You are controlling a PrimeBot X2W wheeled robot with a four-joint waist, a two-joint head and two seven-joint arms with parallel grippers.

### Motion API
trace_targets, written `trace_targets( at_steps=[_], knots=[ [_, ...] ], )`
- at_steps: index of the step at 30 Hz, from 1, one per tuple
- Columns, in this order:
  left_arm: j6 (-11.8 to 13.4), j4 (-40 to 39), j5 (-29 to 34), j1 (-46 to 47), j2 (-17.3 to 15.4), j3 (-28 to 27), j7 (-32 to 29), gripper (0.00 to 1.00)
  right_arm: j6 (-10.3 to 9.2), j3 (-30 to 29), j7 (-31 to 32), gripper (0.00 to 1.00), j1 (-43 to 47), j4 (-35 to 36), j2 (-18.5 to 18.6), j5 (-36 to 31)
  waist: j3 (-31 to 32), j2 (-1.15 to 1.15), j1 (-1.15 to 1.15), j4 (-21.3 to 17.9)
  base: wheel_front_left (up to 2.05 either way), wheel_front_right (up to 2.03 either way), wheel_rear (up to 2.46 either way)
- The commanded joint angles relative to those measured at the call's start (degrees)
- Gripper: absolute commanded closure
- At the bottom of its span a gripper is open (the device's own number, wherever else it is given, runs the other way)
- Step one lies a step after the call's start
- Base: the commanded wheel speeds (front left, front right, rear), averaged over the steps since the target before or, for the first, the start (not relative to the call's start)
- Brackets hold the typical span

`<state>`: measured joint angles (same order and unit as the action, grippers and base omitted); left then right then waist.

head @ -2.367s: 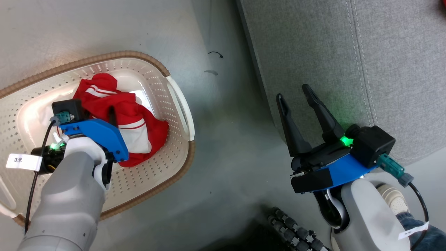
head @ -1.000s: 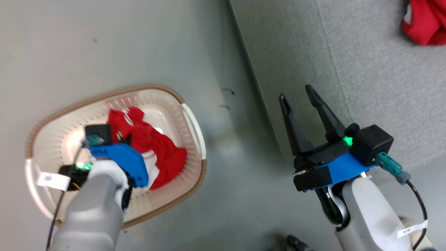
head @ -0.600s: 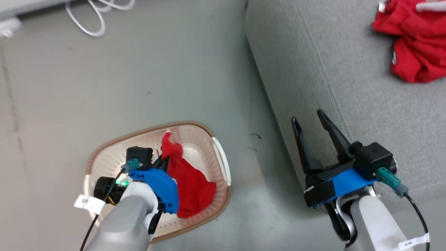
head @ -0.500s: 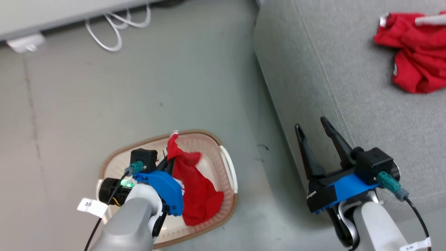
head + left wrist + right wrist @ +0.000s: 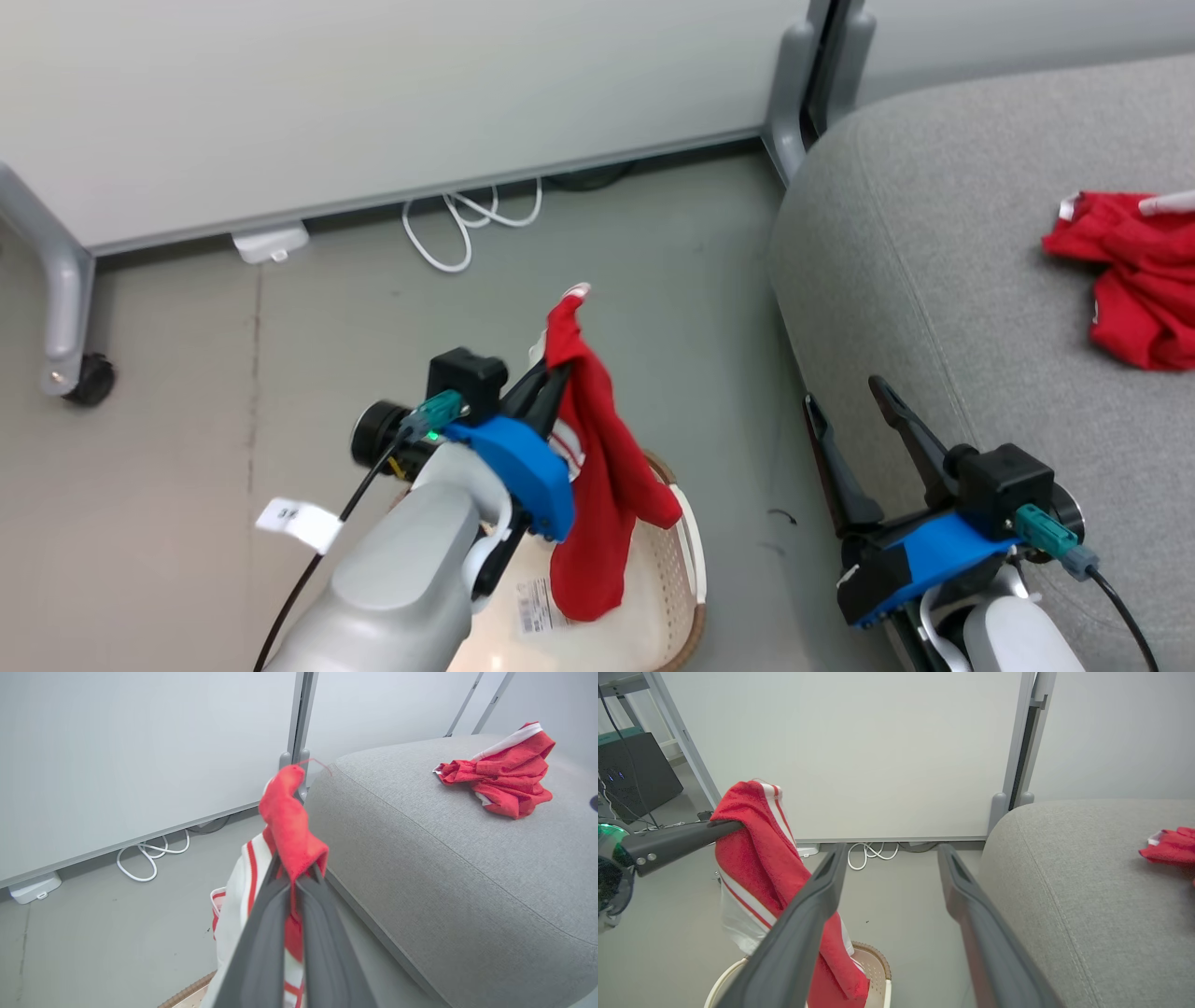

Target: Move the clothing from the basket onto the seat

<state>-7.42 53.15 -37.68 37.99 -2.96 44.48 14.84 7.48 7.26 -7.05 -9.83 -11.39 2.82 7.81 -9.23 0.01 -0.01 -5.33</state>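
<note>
Grey floor [image 5: 233, 373] below, your left gripper [image 5: 558, 378] pinches the soft, likely lightweight red garment [image 5: 602, 467] by one bunched fold over the basket [image 5: 689, 551]; your right gripper [image 5: 845, 394] gapes empty.

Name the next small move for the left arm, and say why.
Probably swing the left gripper rightward toward the light grey fabric seat: it is shut on a red, white-striped garment that hangs over the cream perforated plastic basket, beside the seat, not above it. Another red garment already lies there.
</note>
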Motion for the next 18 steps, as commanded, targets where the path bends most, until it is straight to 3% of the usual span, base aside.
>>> trace_targets(
  at_steps=[1, 18],
  knots=[
    [-0.1, -0.8, 0.2, 1.2, 0.1, 0.6, 0.4, 1.00, 0.03, -0.1, 0.3, 0.00, 1.1, 0.4, 0.1, 0.3, 1.8, -0.01, 0.01, 1.1, 0.00, 0.00, 0.00],
    [0.7, -10.2, -4.5, 13.9, 0.0, 7.2, -6.7, 1.00, 0.03, 0.9, 2.5, 0.00, 4.4, 1.0, 0.1, 1.2, 6.2, -0.01, 0.01, 1.8, 0.00, 0.00, 0.00]
  ],
)
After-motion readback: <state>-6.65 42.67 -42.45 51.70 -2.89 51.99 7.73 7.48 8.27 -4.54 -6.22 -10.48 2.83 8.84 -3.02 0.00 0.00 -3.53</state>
